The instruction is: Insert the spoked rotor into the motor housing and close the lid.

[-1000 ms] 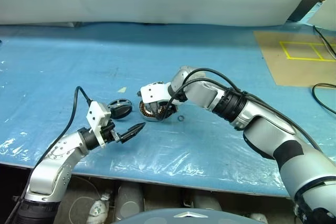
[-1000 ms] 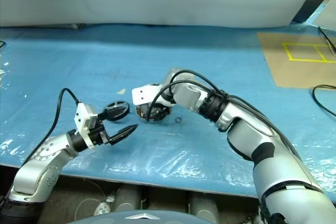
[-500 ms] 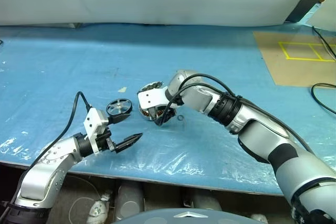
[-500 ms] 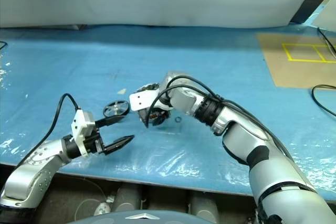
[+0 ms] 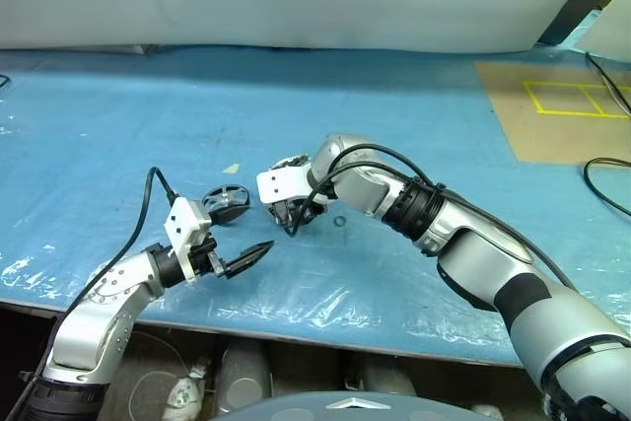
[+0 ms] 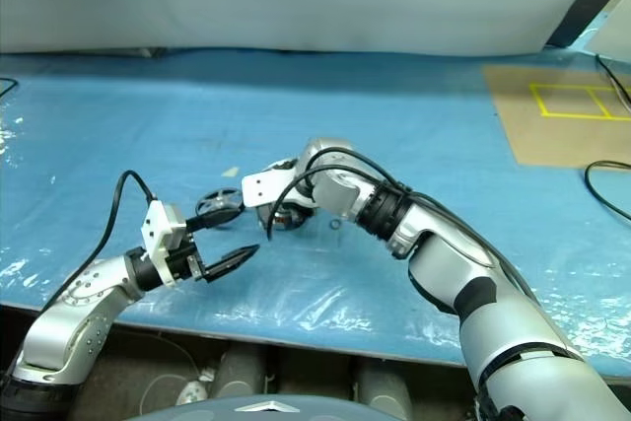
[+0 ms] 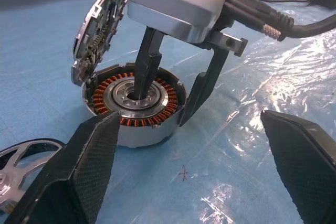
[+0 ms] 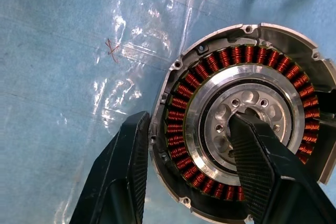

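Observation:
The motor housing (image 7: pixel 137 109) sits on the blue table with its copper windings showing. Its lid (image 7: pixel 97 30) stands open, hinged at the far edge. My right gripper (image 8: pixel 189 121) points down onto the housing: one finger (image 8: pixel 262 161) is in the hub's centre hole and the other (image 8: pixel 128 171) presses the outside of the wall, so it is shut across the wall. The spoked rotor (image 5: pixel 225 202) lies flat just left of the housing. My left gripper (image 5: pixel 244 234) hovers open and empty in front of the rotor, pointing toward the housing.
A tiny thin ring (image 5: pixel 339 221) lies just right of the housing. A brown board with yellow tape squares (image 5: pixel 552 105) and a black cable (image 5: pixel 606 179) are at the far right. A small tape scrap (image 5: pixel 229 169) lies behind the rotor. The table's front edge (image 5: pixel 325 327) is close.
My right gripper's fingers have narrowed onto the housing wall, and its wrist has rolled a little. The left arm has stayed about where it was.

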{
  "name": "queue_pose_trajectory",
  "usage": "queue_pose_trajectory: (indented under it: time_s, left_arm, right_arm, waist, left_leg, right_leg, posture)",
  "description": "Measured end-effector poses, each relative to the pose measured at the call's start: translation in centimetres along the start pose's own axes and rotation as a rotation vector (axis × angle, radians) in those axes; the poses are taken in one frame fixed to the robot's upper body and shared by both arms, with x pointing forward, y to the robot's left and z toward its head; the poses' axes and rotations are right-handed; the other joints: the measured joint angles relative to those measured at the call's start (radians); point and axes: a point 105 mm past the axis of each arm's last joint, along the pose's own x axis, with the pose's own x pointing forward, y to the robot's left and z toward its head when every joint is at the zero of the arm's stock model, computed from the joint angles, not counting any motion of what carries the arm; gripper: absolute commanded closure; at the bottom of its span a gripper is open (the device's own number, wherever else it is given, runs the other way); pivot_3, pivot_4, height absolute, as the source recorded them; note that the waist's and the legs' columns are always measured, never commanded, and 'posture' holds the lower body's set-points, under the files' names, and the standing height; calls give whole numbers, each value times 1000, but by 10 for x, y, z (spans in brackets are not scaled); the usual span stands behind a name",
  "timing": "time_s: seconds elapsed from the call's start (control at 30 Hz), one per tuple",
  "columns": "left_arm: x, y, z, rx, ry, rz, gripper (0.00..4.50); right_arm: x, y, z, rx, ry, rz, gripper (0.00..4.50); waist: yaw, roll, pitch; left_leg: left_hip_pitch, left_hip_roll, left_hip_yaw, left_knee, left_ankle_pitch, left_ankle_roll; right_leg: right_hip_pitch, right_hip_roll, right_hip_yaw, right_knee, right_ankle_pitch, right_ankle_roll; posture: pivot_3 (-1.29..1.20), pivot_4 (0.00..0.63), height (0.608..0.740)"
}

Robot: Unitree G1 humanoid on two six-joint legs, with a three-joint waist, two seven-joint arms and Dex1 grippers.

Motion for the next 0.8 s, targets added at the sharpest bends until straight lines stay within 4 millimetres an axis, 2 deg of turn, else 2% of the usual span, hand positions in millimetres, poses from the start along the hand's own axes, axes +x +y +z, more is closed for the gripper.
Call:
queue_pose_trajectory:
  time_s: [0.23,0.4,0.53,0.57,0.63,0.73,0.8]
  left_arm:
    - [7,-3,-5,-20,-4,-18,0]
    - [8,-3,-5,-17,-5,-17,0]
    - [10,-3,-4,-16,-9,-17,0]
    - [10,-3,-4,-16,-9,-16,0]
    - [10,-3,-5,-16,-8,-14,0]
    - [9,-2,-6,-20,-4,-5,0]
    - [9,-2,-6,-20,-4,-3,0]
  right_arm:
    - [-10,10,4,303,23,63,2530]
    - [-5,9,11,384,47,36,2530]
    - [2,5,13,399,58,-2,2530]
    - [3,4,13,390,62,-10,2530]
    - [5,3,12,381,66,-18,1810]
    - [7,4,6,348,80,-17,1065]
    - [5,5,7,348,77,-3,1065]
  waist:
    - [-3,0,0]
    - [-3,0,0]
    - [-7,0,-1]
    - [-7,0,-1]
    - [-4,0,-1]
    - [-2,0,-1]
    - [0,0,-1]
  left_leg:
    - [0,1,-1,-2,1,-2]
    - [2,2,-1,-3,1,-3]
    - [14,2,0,-5,0,0]
    - [15,2,0,-6,-1,0]
    - [17,2,0,-7,-1,0]
    - [17,1,0,-9,-1,0]
    - [15,1,0,-8,-1,0]
  right_leg:
    - [-2,1,0,0,0,-1]
    - [-1,1,1,0,-1,-1]
    - [4,3,7,0,-1,0]
    - [5,3,7,0,-5,6]
    - [6,3,7,1,-5,7]
    - [5,2,8,1,-5,7]
    - [5,2,8,1,-5,7]
  posture:
    - [0,150,740]
    - [0,150,740]
    - [0,150,740]
    - [0,150,740]
    - [0,150,740]
    - [0,150,740]
    - [0,150,740]
